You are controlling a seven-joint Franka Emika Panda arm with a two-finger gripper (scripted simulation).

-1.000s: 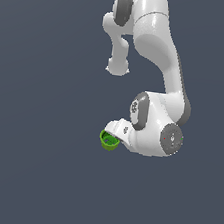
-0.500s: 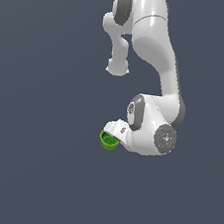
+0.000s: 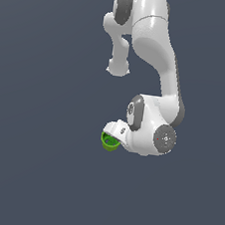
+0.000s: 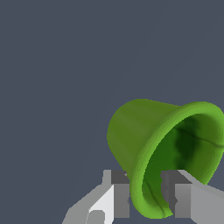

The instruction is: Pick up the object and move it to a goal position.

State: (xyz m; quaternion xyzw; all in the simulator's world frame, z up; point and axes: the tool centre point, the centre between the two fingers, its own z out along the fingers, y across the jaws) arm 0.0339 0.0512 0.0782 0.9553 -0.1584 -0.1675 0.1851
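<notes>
In the wrist view the green cup (image 4: 144,140) fills the lower part of the picture, tipped so that its open mouth faces partly toward the camera and its tapered body points away. The gripper (image 4: 146,199) is clamped on the cup's thin rim: one grey finger (image 4: 120,194) presses the outer wall, the other sits just inside the mouth, and the green wall passes between them. Only the finger ends show — the rest of the gripper runs out of the frame, and the far edge of the cup's rim is cut off at the picture's side as well. The inside of the cup is shadowed; its bottom is hard to make out.

In the exterior view the cup (image 3: 110,142) appears as a small green patch at the tip of the white arm (image 3: 158,50), on the side toward the exterior view's left. The white hand housing covers part of it, so only the mouth and a sliver of the body show, and the fingers cannot be made out there. The arm folds down from the top of the picture, where its upper part is cut off. Behind everything lies a flat dark grey-blue background (image 3: 32,124) — no edge or shadow shows on it, so I cannot tell whether the cup touches any surface.
</notes>
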